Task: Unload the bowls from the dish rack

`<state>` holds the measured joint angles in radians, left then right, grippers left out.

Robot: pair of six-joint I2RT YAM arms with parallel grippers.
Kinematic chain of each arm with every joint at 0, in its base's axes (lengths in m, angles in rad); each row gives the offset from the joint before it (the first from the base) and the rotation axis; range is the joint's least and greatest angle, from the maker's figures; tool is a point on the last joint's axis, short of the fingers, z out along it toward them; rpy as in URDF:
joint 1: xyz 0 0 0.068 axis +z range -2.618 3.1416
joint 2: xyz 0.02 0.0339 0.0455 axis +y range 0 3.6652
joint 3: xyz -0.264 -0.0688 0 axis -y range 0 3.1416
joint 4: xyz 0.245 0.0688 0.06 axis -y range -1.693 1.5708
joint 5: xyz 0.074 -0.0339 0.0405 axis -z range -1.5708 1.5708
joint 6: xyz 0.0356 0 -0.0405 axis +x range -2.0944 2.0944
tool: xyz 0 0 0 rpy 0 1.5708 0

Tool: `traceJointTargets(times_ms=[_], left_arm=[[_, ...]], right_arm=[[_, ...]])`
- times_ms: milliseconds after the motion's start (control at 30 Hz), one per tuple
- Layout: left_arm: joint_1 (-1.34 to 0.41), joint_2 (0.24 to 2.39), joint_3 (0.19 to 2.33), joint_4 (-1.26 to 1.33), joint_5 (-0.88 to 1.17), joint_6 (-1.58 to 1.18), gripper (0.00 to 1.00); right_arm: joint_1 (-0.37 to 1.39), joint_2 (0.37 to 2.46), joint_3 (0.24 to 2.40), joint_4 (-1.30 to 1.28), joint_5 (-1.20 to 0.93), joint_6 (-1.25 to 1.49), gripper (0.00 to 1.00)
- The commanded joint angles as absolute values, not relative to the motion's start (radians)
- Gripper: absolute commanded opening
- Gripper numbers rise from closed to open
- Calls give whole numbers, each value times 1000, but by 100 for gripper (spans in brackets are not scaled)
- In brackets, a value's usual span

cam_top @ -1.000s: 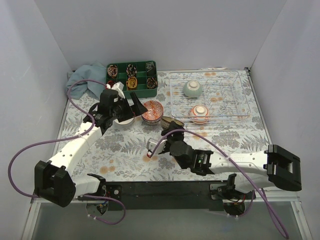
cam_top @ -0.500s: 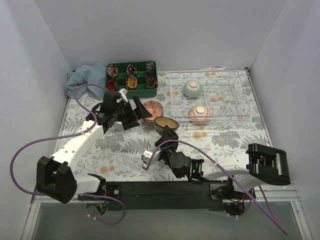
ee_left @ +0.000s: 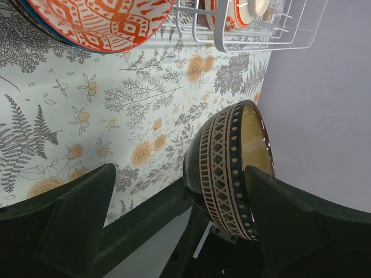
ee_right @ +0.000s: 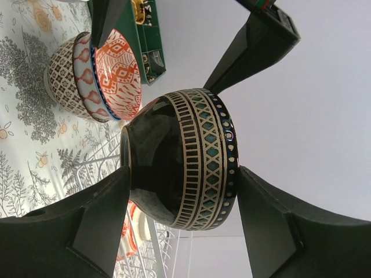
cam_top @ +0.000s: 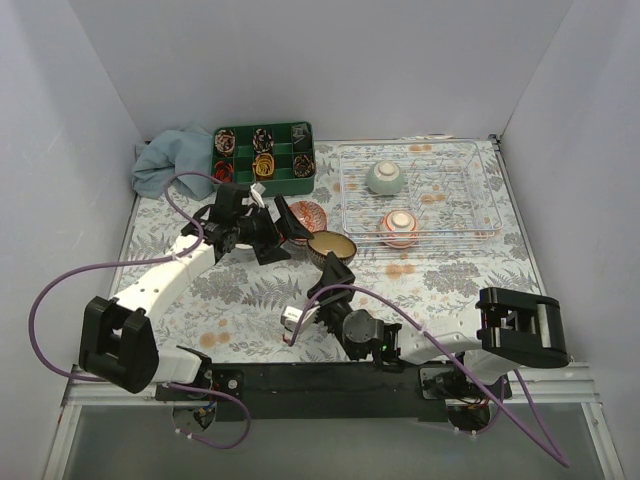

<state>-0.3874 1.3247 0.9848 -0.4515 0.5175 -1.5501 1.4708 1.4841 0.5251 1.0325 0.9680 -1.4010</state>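
Note:
My right gripper (cam_top: 330, 260) (ee_right: 182, 174) is shut on a black bowl with a cream lattice band (cam_top: 332, 244) (ee_right: 185, 156), held roughly upright above the table, left of the white wire dish rack (cam_top: 425, 215) (ee_left: 272, 35). A pale green bowl (cam_top: 385, 177) and a red-and-white bowl (cam_top: 398, 227) sit in the rack. My left gripper (cam_top: 273, 236) (ee_left: 179, 174) is open and empty, just left of the held bowl (ee_left: 229, 168), which shows between its fingers. An orange-patterned bowl (cam_top: 305, 214) (ee_left: 98, 23) (ee_right: 116, 72) rests stacked in another bowl on the table.
A green compartment tray (cam_top: 263, 152) holding small items stands at the back, with a blue cloth (cam_top: 165, 160) to its left. White walls close the table on three sides. The floral tablecloth (cam_top: 450, 275) covers the table.
My left gripper has moved right, toward the black bowl. My right arm has folded back toward its base and tipped the black bowl up where it is held.

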Motion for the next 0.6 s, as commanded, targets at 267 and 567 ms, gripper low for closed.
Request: traceJointTargets(times_ms=[267, 567], left_arm=[[-439, 1382, 1025, -480, 583, -1537, 85], [-495, 1443, 1072, -583, 491, -1468, 70]], right_arm=[[1496, 1540, 514, 1290, 991, -1511, 1], [1505, 1631, 505, 1482, 1002, -1643, 1]])
